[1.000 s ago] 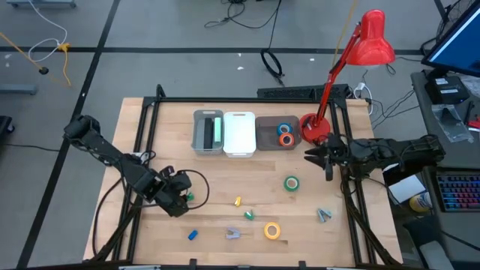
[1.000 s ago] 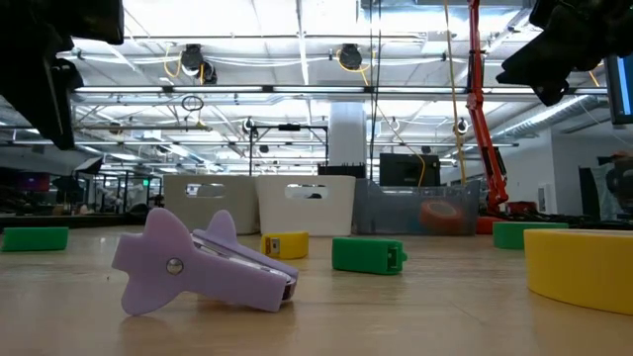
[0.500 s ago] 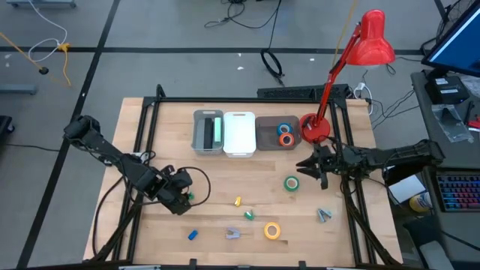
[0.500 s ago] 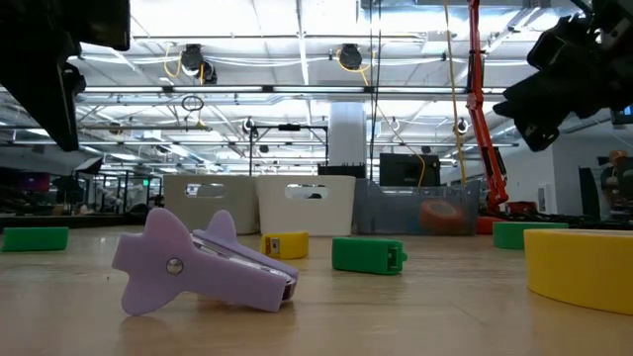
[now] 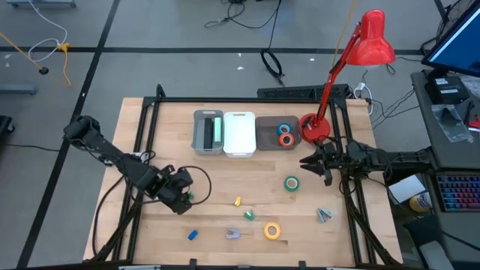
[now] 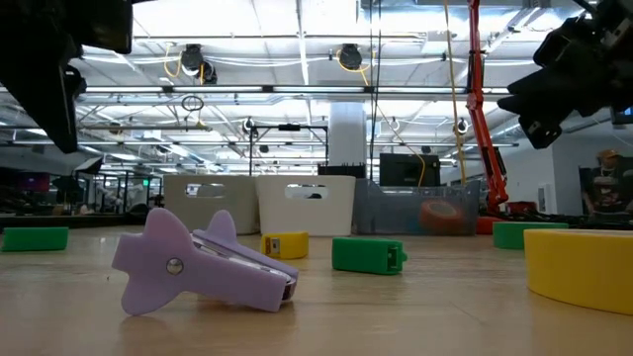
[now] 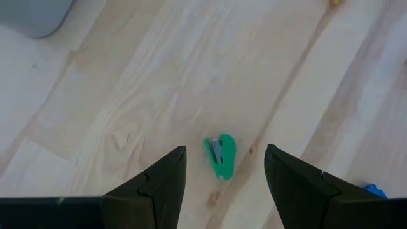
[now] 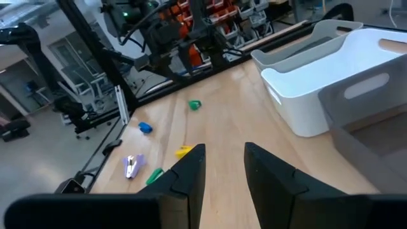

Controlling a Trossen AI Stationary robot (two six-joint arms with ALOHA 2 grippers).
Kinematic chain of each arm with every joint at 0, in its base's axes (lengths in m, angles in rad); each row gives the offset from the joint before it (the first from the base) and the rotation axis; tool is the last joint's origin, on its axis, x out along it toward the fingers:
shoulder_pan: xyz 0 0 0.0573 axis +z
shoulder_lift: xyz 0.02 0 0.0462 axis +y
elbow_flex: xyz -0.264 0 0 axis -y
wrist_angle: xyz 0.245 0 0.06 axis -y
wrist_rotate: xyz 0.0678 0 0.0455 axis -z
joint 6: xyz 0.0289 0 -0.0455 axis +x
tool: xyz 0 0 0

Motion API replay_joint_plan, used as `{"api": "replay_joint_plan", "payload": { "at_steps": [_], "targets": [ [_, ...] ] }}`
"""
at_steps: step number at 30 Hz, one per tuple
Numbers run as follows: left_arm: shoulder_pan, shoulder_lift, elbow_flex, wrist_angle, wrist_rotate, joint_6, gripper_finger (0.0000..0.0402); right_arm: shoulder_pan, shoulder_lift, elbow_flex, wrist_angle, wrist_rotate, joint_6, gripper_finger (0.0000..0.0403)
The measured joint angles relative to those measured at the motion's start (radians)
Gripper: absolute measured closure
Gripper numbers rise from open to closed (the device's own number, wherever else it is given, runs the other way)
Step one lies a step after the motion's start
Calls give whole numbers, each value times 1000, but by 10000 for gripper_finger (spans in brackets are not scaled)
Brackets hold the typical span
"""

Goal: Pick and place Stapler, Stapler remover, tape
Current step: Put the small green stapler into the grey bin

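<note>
**Left arm lines up on a green stapler as sorting job runs on**

While three bins wait along the table's far edge, the left gripper (image 5: 187, 196) hangs over the left half of the table with its jaws spread and empty, a small green stapler (image 7: 220, 156) lying on the bare wood directly between the two fingers (image 7: 159, 184). That straddling stance looks like the set-up for a straight descent. In the left wrist view the stapler's long axis runs roughly parallel to the fingers' inner faces, so the jaws would close across its narrow width; which end is its nose cannot be made out.

The right gripper (image 5: 313, 163) hovers near the right edge, close beside the red lamp's base (image 5: 315, 127), its fingers part-way apart with nothing between them. Just in front of it lies the green tape roll (image 5: 291, 182), flat on the wood, hole upward.

Blue and orange rolls (image 5: 285, 133) already sit in the grey bin (image 5: 266, 135) at the right of the row, suggesting that bin is the tape's destination. The yellow roll (image 5: 271, 230) rests near the front edge, beside a lilac staple remover (image 6: 203, 265) lying on its side. A grey remover (image 5: 323, 215) lies toward the front right corner.
</note>
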Motion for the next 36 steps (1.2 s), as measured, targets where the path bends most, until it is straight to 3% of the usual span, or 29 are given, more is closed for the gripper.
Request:
{"api": "replay_joint_plan", "payload": {
  "at_steps": [11, 36],
  "targets": [
    [43, 86, 0, 6, 98, 23, 190, -9, 1, 0, -48, 0, 6, 303],
    [26, 228, 0, 45, 126, -2, 190, -9, 1, 0, -58, 1, 6, 303]
  ]
}}
